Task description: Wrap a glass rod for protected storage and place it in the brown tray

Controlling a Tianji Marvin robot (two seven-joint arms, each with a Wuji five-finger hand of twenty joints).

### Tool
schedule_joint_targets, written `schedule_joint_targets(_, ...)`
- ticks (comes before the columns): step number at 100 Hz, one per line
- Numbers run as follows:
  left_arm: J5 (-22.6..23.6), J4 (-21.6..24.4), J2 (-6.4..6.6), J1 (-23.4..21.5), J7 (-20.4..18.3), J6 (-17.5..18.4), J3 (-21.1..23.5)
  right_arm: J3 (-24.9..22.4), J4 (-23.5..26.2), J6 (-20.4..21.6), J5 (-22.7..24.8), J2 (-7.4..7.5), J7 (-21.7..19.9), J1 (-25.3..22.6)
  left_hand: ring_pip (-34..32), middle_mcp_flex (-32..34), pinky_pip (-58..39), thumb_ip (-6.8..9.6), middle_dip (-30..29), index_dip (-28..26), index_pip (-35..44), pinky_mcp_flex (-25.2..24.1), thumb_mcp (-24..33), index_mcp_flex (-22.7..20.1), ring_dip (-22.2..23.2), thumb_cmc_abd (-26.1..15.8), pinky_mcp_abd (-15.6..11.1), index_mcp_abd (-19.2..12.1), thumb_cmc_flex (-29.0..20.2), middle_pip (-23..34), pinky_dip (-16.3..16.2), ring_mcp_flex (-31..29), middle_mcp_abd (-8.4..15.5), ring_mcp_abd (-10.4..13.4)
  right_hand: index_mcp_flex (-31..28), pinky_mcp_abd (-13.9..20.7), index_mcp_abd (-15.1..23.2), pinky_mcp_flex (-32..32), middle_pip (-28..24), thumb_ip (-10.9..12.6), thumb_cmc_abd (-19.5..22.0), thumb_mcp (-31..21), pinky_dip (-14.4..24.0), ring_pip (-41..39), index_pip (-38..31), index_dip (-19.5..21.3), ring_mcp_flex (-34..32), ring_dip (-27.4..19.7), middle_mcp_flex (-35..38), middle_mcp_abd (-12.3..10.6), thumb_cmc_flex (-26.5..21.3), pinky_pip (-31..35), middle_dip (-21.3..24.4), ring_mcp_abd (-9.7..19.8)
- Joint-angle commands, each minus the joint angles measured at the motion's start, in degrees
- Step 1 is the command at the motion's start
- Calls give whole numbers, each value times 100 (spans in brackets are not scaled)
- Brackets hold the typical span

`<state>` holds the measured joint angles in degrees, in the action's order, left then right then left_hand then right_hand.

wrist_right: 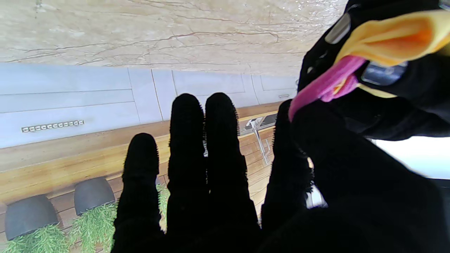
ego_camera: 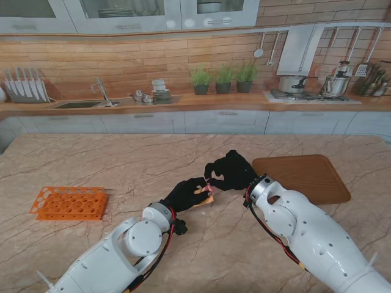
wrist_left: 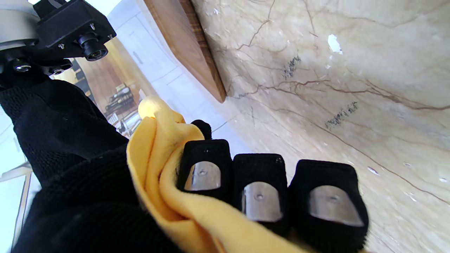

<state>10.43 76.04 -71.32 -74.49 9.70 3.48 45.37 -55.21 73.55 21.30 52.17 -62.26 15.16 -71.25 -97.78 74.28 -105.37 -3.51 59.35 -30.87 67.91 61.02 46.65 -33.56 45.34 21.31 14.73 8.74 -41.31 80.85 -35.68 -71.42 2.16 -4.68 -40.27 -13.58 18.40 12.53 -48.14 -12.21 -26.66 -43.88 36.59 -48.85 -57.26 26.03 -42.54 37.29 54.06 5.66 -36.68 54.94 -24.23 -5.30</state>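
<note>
Yellow cloth (wrist_left: 165, 182) clutched in left hand (ego_camera: 186, 194); right hand (ego_camera: 230, 171) touching.

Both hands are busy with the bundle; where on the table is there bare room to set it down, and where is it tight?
The brown tray looks bare, right of the right hand. Marble lies open between the orange rack and the left hand, and farther from me toward the table's back edge. It is crowded mid-table, where both hands meet on the yellow cloth and pink band.
</note>
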Motion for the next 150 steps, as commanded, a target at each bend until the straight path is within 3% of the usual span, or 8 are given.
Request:
schedule_joint_targets(1,11,55,-38,-39,-11,40,-23,4,-12,-60,43,-34,18,-11,-489,266,-1461,326,124,-57,134,117,353,-187,75,252,-76,-237,-343,371,-146,-146,444,320,26,-22,731,8,-101,40,344,-146,-26,-77,-214,38,-95,-13,60,15,-338,139,-71,170)
schedule_joint_targets(54,29,85,-28,-58,-14,54,-9,65,-211,-250,-55,-66,96,31,-494,265,-1461,322,119,-71,126,116,357,-188,74,255,-81,-236,-346,374,-159,-146,443,318,111,5,804,4,-118,30,422,-80,-33,-78,-241,24,-74,-12,28,-16,-283,128,-83,214)
schedule_joint_targets(106,3,110,-19,-61,-61,0,-3,74,-134,-4,-509,-185,83,72,-503,265,-1461,319,118,-70,111,119,372,-196,74,264,-81,-208,-335,383,-185,-146,436,314,102,30,790,-5,-110,13,364,-80,-39,-64,-218,-111,-73,-17,14,-44,-126,97,-78,241)
schedule_joint_targets(150,-13,105,-28,-58,-45,-2,-2,200,-48,-101,-674,-183,-187,51,-503,265,-1461,310,115,-47,72,118,368,-191,71,265,-90,-207,-327,382,-189,-145,448,312,-93,-87,230,-17,-95,-126,-207,-312,-9,-41,-350,-312,-37,-5,-27,33,1043,49,-90,118)
